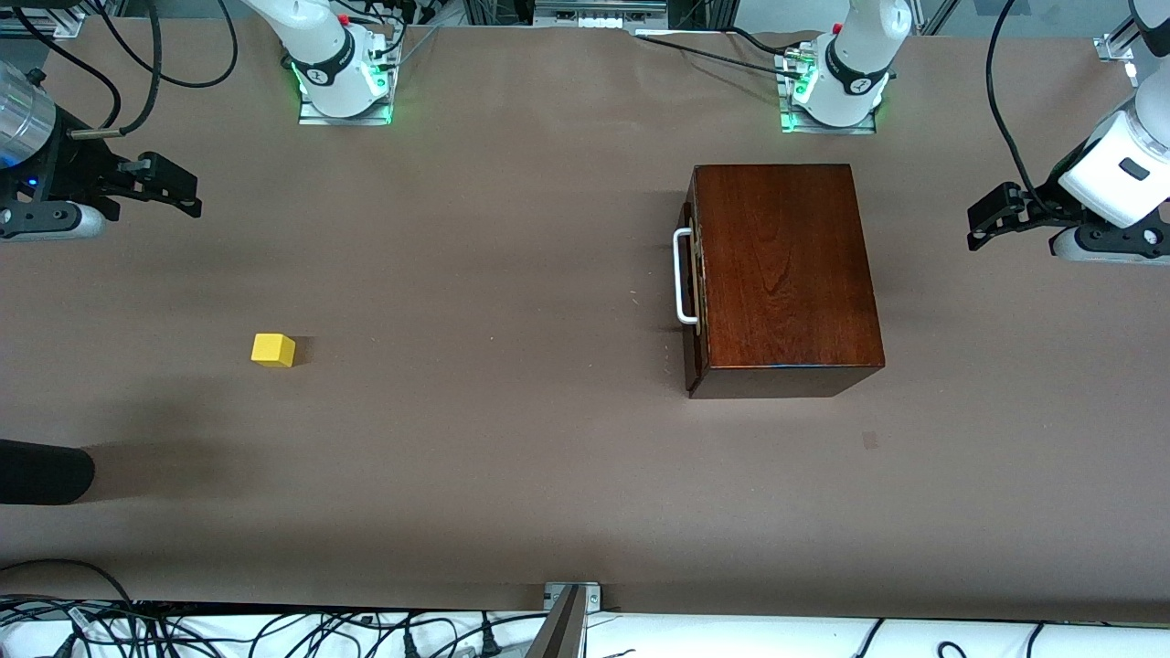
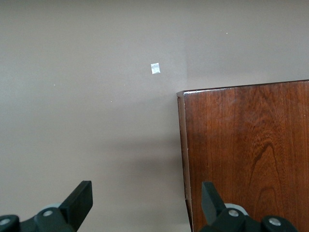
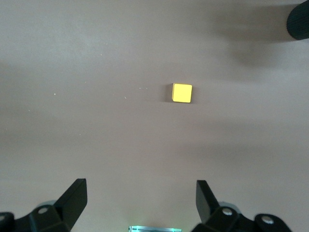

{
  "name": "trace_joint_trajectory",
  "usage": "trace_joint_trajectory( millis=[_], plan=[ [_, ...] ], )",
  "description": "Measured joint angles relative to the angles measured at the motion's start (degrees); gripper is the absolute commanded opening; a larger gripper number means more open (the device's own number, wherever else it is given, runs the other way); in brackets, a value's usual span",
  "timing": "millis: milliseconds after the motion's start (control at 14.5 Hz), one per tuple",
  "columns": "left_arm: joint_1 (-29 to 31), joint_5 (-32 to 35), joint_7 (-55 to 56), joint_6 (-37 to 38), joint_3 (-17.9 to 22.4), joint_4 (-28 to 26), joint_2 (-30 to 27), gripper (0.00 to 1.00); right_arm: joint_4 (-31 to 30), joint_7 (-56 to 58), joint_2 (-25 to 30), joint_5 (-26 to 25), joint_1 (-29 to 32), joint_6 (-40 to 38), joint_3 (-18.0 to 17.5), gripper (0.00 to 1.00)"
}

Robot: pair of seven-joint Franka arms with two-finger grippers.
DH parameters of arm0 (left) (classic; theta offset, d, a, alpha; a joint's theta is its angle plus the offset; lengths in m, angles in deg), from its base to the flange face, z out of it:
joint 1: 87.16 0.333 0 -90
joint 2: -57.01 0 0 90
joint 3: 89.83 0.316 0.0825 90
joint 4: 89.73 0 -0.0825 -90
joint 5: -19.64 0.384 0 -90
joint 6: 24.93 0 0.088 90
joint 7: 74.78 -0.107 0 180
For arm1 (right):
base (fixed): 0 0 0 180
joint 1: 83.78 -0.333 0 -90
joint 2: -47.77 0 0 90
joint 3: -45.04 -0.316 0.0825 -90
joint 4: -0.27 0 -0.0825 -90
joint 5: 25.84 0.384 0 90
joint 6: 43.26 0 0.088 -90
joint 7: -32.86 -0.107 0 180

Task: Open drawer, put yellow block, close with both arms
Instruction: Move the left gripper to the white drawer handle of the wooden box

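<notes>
From the front, the wooden box (image 1: 784, 279) sits toward the left arm's end of the tabletop (image 1: 512, 457), its drawer (image 1: 695, 274) apparently shut, white handle (image 1: 682, 277) facing the middle. The yellow block (image 1: 273, 350) lies toward the right arm's end.

The left wrist view shows the left gripper (image 2: 147, 203) spread wide and empty over the box's corner.

The right wrist view shows the right gripper (image 3: 141, 200) released above bare table near the block.

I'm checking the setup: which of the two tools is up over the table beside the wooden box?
The left tool, open at the left arm's end beside the wooden box; the right tool hangs open near the yellow block.
</notes>
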Motion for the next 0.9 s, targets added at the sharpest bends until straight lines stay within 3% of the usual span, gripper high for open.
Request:
trace_joint_trajectory(
  millis=[690, 897],
  plan=[
    [0.0, 0.0, 0.0, 1.6, -0.7, 0.1, 0.6, 1.00, 0.0, 0.0, 0.0, 0.0, 0.0, 0.0, 0.0, 1.00],
    [-0.2, -0.5, 0.2, 3.1, -6.6, 0.1, 1.5, 1.00, 0.0, 0.0, 0.0, 0.0, 0.0, 0.0, -0.1, 1.00]
  ],
)
